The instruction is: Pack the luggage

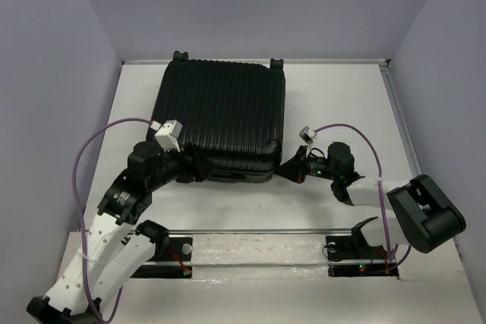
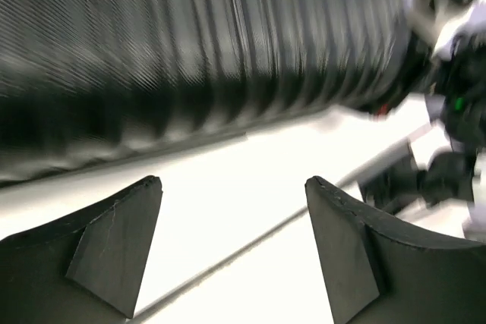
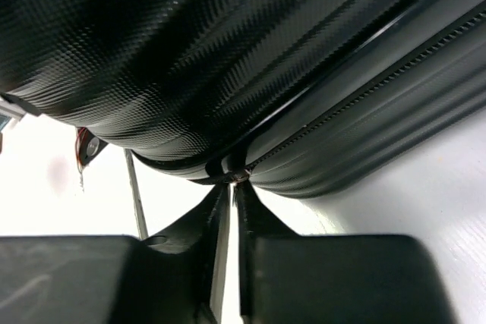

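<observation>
From above, the luggage (image 1: 220, 115) lies flat and closed in the middle of the table (image 1: 334, 104), wheels (image 1: 180, 56) on the far side. You've got an arm at each near corner — left gripper (image 1: 196, 166) at the left one, right gripper (image 1: 290, 168) at the right, where the seam is easy to reach. The left wrist view is blurry, but your fingers (image 2: 114, 225) stand wide with nothing between them, just beside the ribbed shell, probably ready to brace it. In the right wrist view the jaws are pinched nearly together right on the zipper (image 3: 364, 100) line — it looks aimed at a small tab (image 3: 235, 176) there, but I can't tell if you've caught it.
</observation>
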Controlling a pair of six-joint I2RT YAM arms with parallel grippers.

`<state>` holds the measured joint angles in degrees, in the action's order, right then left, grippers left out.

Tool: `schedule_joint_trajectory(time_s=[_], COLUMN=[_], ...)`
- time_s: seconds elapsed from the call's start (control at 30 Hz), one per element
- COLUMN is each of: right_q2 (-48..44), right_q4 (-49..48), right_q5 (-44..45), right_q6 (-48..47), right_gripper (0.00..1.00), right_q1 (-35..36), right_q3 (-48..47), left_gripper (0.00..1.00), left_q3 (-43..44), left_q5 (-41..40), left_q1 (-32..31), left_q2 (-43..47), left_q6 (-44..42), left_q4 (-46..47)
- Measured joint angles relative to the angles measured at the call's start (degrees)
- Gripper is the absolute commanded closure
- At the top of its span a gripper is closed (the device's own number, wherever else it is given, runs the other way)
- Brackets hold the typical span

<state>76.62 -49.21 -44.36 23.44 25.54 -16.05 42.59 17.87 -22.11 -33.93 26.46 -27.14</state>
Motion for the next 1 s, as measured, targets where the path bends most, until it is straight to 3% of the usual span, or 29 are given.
schedule_joint_trajectory(time_s=[0.17, 0.33, 0.53, 0.67, 0.87, 1.0], right_q2=[-1.0, -5.3, -11.8, -13.0, -3.9, 4.1], right_q4=[1.4, 6.9, 13.9, 16.2, 17.2, 11.7], right_q5=[3.5, 11.3, 25.4, 33.2, 52.8, 64.1], right_q6=[0.0, -0.5, -0.5, 1.0, 7.1, 12.0], right_gripper=[0.93, 0.93, 0.93, 0.93, 0.93, 0.93], right_q1=[1.1, 4.0, 9.3, 17.7, 34.1, 38.6], right_q3=[0.0, 0.1, 0.1, 0.1, -7.0, -10.5], left_gripper=[0.08, 0.08, 0.08, 0.08, 0.08, 0.08], left_q3=[-5.2, -4.5, -0.9, 1.4, 2.3, 2.5], left_q5=[-1.2, -5.0, -9.4, -9.1, -6.2, -6.1], left_q1=[-12.4, -18.8, -19.1, -19.5, -20.8, -21.0], left_q2=[-6.3, -16.0, -24.6, -28.2, -31.2, -32.2], left_q6=[5.2, 7.8, 8.5, 8.6, 8.4, 8.5], left_q4=[5.3, 14.3, 20.0, 23.3, 24.2, 25.3])
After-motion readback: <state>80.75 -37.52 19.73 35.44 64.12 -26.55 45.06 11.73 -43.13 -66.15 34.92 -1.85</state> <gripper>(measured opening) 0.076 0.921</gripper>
